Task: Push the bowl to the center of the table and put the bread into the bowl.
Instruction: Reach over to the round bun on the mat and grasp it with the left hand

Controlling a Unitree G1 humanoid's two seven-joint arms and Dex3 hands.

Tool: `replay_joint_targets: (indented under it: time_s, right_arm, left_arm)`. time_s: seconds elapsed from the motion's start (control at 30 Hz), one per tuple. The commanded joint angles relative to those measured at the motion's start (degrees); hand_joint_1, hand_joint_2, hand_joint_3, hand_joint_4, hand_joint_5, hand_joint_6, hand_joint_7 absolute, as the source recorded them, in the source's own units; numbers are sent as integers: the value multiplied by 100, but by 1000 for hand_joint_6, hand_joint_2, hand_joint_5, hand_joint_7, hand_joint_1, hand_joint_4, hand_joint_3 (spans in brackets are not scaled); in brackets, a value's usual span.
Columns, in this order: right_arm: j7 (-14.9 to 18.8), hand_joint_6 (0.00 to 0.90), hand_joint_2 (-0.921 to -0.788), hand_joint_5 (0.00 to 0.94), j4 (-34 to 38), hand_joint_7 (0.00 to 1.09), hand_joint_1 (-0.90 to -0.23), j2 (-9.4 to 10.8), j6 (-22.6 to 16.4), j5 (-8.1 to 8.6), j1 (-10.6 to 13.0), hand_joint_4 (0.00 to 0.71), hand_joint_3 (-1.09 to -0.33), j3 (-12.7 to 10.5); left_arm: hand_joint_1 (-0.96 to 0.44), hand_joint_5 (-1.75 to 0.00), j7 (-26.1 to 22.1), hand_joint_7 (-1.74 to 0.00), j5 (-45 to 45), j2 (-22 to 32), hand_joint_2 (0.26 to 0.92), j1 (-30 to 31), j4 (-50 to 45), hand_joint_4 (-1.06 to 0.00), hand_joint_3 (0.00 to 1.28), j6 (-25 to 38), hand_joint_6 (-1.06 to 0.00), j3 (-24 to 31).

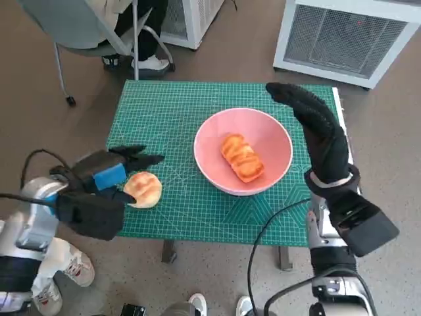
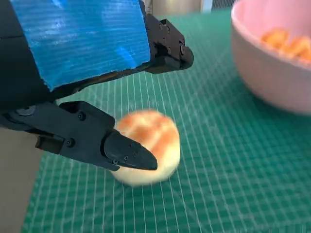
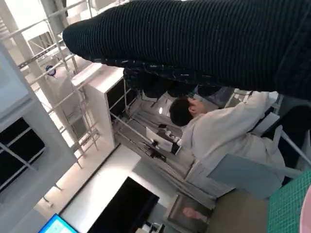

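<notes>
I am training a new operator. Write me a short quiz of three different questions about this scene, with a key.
1. True or false: the pink bowl holds a bread.
2. Which hand is at the round bun? A) left B) right C) neither
3. Fill in: the right hand is raised beside the bowl and holds ____.

Key
1. True: a long bread lies inside.
2. A: the left hand has its fingers at the bun.
3. Nothing.
</notes>
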Motion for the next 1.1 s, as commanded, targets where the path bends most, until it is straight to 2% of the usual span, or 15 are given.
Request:
replay_joint_targets:
  time_s: [0.03, 0.2, 0.27, 0.4, 0.5, 0.6, 0.63, 0.67, 0.7, 0.73, 0.8, 0.9, 1.1]
  right_arm:
    - [76, -1, -921, 214, 34, 760, -585, -27, 86, 24, 28, 262, -833, 15]
    - [79, -1, -921, 225, 15, 759, -587, -39, 103, 17, 30, 257, -834, 9]
    - [83, -1, -921, 358, 18, 761, -588, -45, 107, 23, 27, 187, -837, 5]
    - [91, -1, -921, 461, 31, 761, -592, -51, 123, 38, 25, 133, -834, -4]
    - [88, -1, -921, 489, 23, 761, -593, -47, 137, 38, 29, 118, -834, -6]
    - [96, -1, -921, 502, 30, 761, -595, -42, 142, 49, 30, 110, -835, -9]
    - [98, -1, -921, 503, 37, 760, -596, -42, 141, 50, 27, 110, -834, -11]
    - [99, -1, -921, 505, 43, 760, -596, -41, 141, 50, 25, 109, -834, -12]
    - [95, -1, -921, 507, 39, 760, -597, -37, 146, 46, 24, 108, -833, -10]
    - [91, -1, -921, 508, 35, 760, -598, -34, 150, 44, 24, 108, -833, -9]
    - [83, -1, -921, 510, 10, 760, -596, -32, 155, 36, 34, 106, -832, -6]
    - [84, -1, -921, 513, -12, 760, -593, -30, 160, 36, 47, 105, -833, -2]
    - [82, -1, -921, 520, -12, 760, -589, -31, 152, 22, 47, 101, -837, -1]
  left_arm:
    - [-169, -3, -147, -15, 119, -109, 851, -171, 315, -239, 4, 71, -372, -222]
    - [-143, -5, -270, -11, 190, -177, 854, -304, 645, -248, 8, 132, -370, -389]
    - [-145, -6, -306, -13, 205, -181, 856, -337, 728, -254, 8, 139, -377, -434]
    - [-144, -25, -332, -28, 303, -203, 869, -384, 924, -303, 13, 176, -411, -549]
    - [-139, -50, -247, -52, 409, -254, 884, -434, 1111, -372, 17, 194, -463, -646]
    - [-119, -113, -127, -131, 495, -293, 911, -458, 1233, -562, 37, 199, -610, -699]
    - [-116, -122, -64, -143, 519, -297, 913, -459, 1261, -589, 42, 182, -631, -699]
    - [-93, -344, -18, -379, 536, -300, 914, -462, 1283, -586, 67, 166, -607, -699]
    - [-60, -693, 74, -746, 561, -288, 917, -461, 1290, -555, 127, 121, -546, -689]
    - [-39, -888, 141, -946, 577, -278, 918, -461, 1296, -577, 137, 88, -530, -684]
    - [-20, -1044, 284, -1102, 596, -237, 919, -448, 1258, -614, 132, 11, -530, -655]
    - [-7, -1156, 468, -1189, 592, -162, 920, -416, 1082, -650, 118, -76, -545, -558]
    - [0, -1309, 496, -1130, 319, -24, 920, -438, 518, -622, 119, -139, -588, -175]
